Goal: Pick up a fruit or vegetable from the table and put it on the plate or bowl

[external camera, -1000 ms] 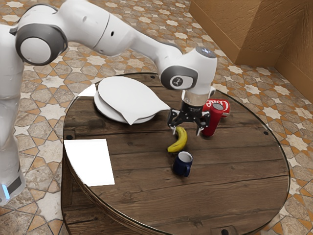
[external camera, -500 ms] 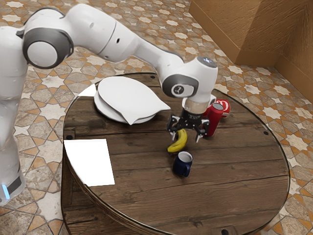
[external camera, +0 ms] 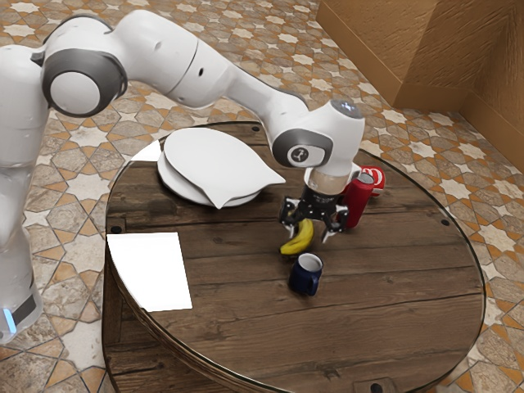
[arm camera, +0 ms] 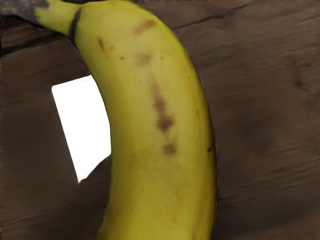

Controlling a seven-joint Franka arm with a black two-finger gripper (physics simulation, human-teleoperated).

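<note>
White rectangle [external camera: 147, 270]: you see it flat on the round wooden table [external camera: 393, 311], near the edge at the exterior view's left. In the wrist view it [arm camera: 82, 125] shows past the banana.
Plate [external camera: 187, 193]: white, on the table's far side, well apart from the fruit. A white sheet [external camera: 213, 160] lies over it.
Banana [external camera: 297, 237]: your task's fruit lies on the wood near the table's middle, between the plate and the red can. In the wrist view it [arm camera: 155, 130] sits right under the hand.
Gripper [external camera: 312, 223]: low over the banana's upper end, with its fingers spread to either side and not clamped on it.
Mug [external camera: 307, 273]: dark blue and upright, just beside the banana's lower tip.
Red can [external camera: 354, 201]: upright, just beside the gripper. A second red can [external camera: 374, 176] lies behind it.
</note>
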